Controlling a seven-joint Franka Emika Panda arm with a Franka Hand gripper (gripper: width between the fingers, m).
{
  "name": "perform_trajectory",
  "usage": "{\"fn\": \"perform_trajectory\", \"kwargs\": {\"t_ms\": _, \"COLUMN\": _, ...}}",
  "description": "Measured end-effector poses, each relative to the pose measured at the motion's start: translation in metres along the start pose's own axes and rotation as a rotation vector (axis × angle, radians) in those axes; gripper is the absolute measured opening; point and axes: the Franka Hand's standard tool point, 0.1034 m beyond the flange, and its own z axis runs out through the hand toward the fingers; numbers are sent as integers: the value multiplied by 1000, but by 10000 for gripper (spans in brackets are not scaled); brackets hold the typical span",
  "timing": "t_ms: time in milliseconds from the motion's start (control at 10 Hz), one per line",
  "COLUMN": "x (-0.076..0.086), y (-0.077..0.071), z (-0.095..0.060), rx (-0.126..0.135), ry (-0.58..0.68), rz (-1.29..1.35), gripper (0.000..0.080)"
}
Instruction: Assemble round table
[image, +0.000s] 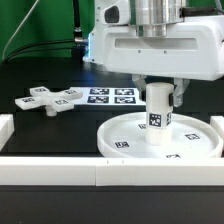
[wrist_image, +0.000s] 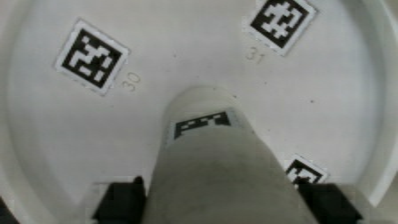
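Nearest in the ext. view, white bars (image: 60, 172) run along the front, w/ others at that view's left and right edges: 3 runs. Just behind the front one the disc (image: 125, 133) lies flat on the black table (image: 60, 130), rim up. The leg (image: 158, 120) stands upright inside it, about mid-disc, lower end at the disc floor; can't tell whether it's seated. The gripper (image: 158, 96) comes straight down over the leg's top, fingers closed against its two sides, so it has hold of the leg. Farther back at the ext. view's left, the base (image: 48, 100) lies flat, well apart from the disc. Beside it, toward the middle, is the marker board (image: 112, 96) w/ 4 tags. Only the ext. view shows base, board and bars. The wrist view looks down the leg (wrist_image: 217, 160) onto the disc (wrist_image: 178, 60), w/ dark pads (wrist_image: 121, 200) flanking the leg at the gripper (wrist_image: 214, 205). Count: 1 disc, 1 leg, 1 base, 1 gripper. Wrist view has 3 disc tags and 1 on the leg.
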Motion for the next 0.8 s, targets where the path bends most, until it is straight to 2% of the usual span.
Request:
{"fn": "perform_trajectory", "kwargs": {"t_ms": 500, "x": -1, "y": -1, "z": 0, "rx": 41, "ry": -42, "rz": 489, "gripper": 409}}
{"fn": "perform_trajectory", "kwargs": {"t_ms": 800, "x": -2, "y": 1, "z": 1, "rx": 45, "ry": -88, "rz": 783, "gripper": 409}}
